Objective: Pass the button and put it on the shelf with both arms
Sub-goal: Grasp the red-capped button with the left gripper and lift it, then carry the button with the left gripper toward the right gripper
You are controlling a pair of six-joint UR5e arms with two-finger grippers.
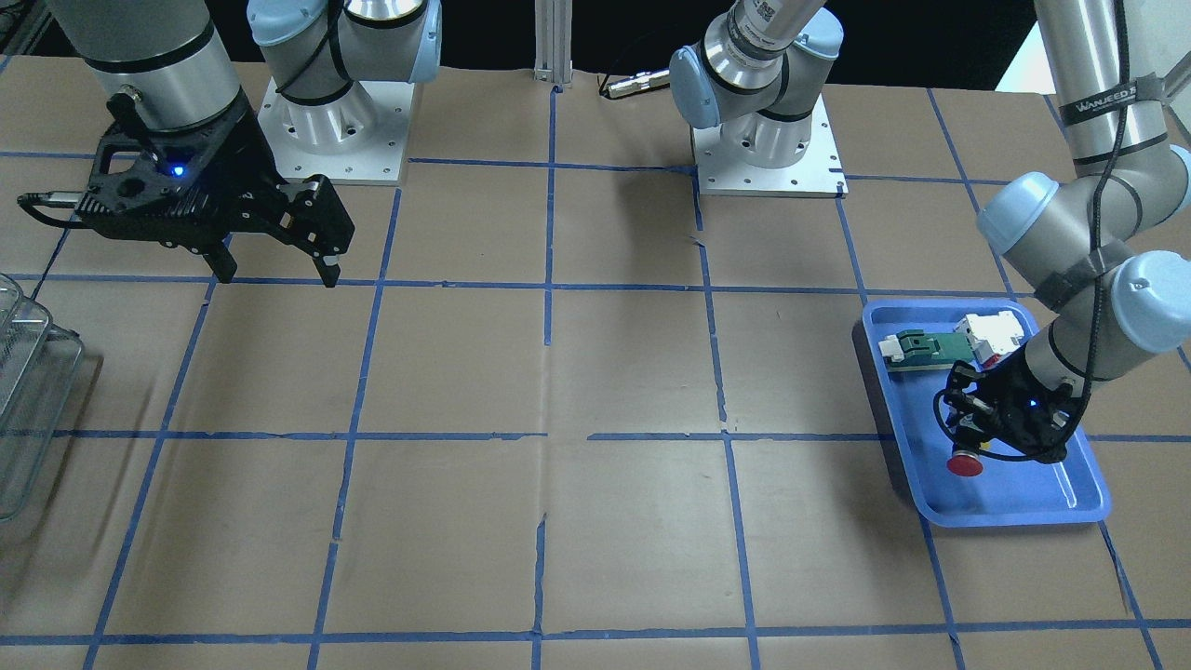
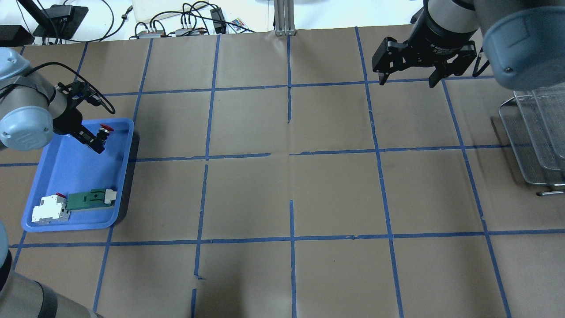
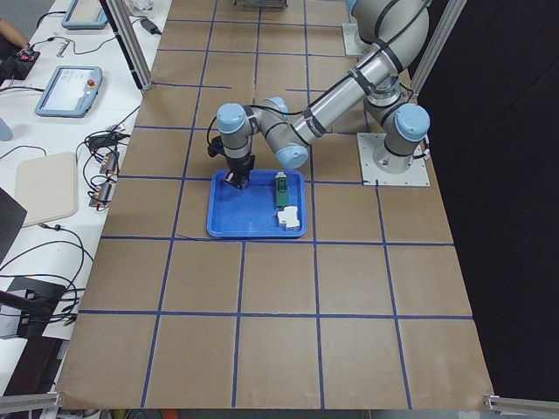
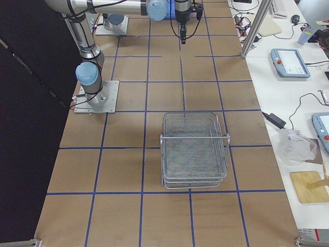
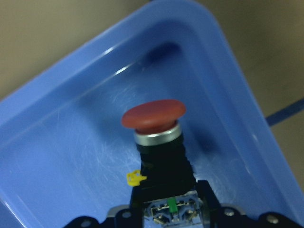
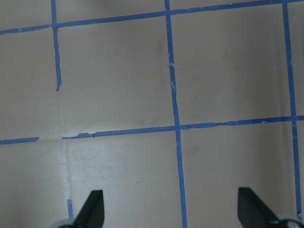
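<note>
Left gripper (image 2: 96,141) is clamped on the black body of the button (image 5: 153,116), red cap pointing away from the wrist, over one end of the blue tray (image 2: 66,176) (whether it touches the tray floor, cannot tell). Right gripper (image 1: 279,277) hangs above the table, fingers spread, holding nothing. Shelf (image 4: 194,149) stands at the robot's right end of the table, well apart from the button.

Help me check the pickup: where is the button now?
In the overhead view the button is on the left side, held by the left gripper in the blue tray's far corner, apart from the green part at the near end.
</note>
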